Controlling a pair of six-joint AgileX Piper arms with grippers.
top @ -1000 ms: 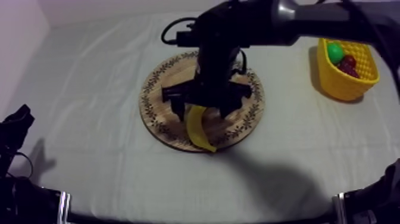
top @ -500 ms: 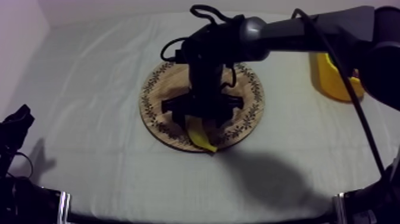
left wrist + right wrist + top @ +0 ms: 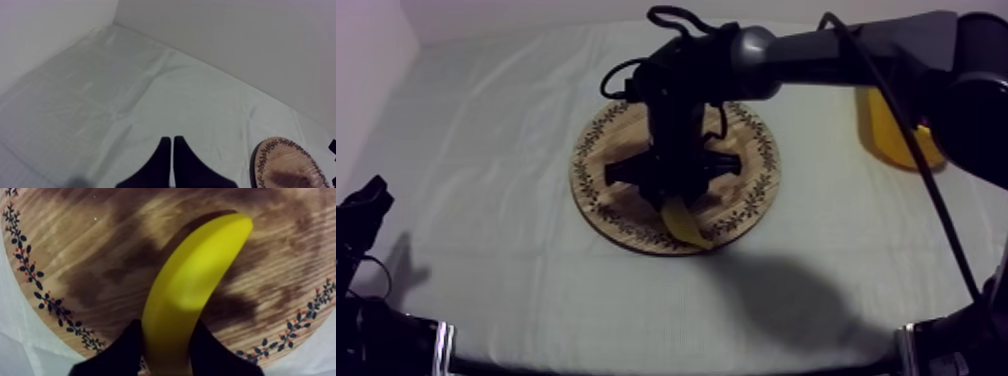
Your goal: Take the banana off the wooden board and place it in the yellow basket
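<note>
The yellow banana (image 3: 683, 217) lies on the round wooden board (image 3: 606, 150) at the middle of the table, its tip reaching the board's near rim. My right arm comes in from the upper right, and my right gripper (image 3: 674, 186) is down on the banana. In the right wrist view the banana (image 3: 192, 283) runs lengthwise between the two black fingers (image 3: 129, 344), which are at its sides just above the board (image 3: 90, 248); my right gripper (image 3: 167, 332) is closing on it. My left gripper (image 3: 363, 205) rests low at the left, its fingers (image 3: 164, 155) together in a wedge.
The yellow basket (image 3: 889, 128) stands at the far right, partly behind my right arm. The board's patterned rim (image 3: 270, 150) shows beside my right gripper. Grey-white cloth stretches bare to the left and front of the board.
My right gripper came down onto the board and its fingers drew in from a wide spread to close on the banana. The arm now hides most of the basket. The left arm stayed still.
</note>
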